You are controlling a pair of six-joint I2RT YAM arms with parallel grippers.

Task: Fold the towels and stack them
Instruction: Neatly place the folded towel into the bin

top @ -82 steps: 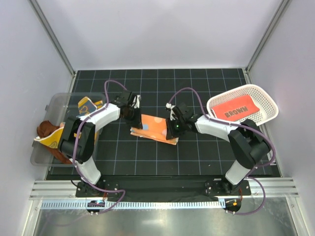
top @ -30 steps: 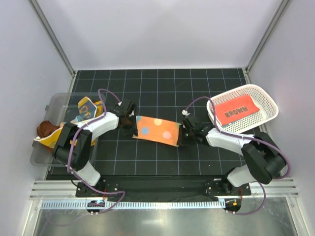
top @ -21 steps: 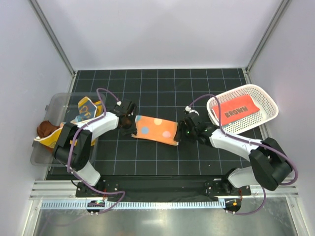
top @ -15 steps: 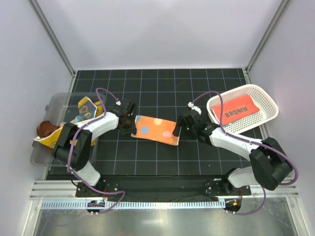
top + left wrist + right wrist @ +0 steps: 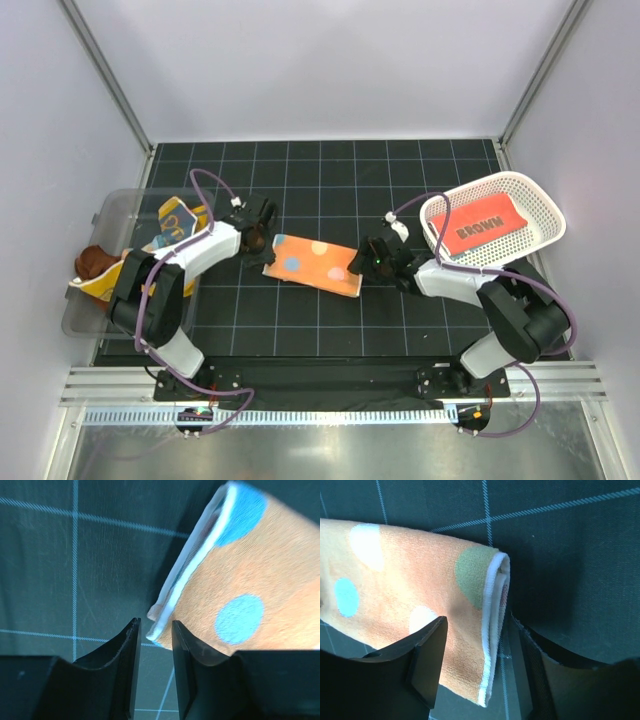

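Note:
The orange polka-dot towel lies folded as a flat strip on the black grid mat. My left gripper is at its left end; in the left wrist view the jaws stand narrowly apart with the towel's white-edged corner just at their tips. My right gripper is at the right end; in the right wrist view it is open, its jaws straddling the towel's folded edge. A red-orange towel with brown lettering lies folded in the white basket.
The white perforated basket stands at the right of the mat. A clear bin at the left edge holds a yellow-orange cloth and a rust-brown one. Grey walls enclose the mat on three sides.
Both grippers stretched the polka-dot towel into a long strip, then let it settle on the mat. The right gripper has opened and shifted a little toward the towel's end.

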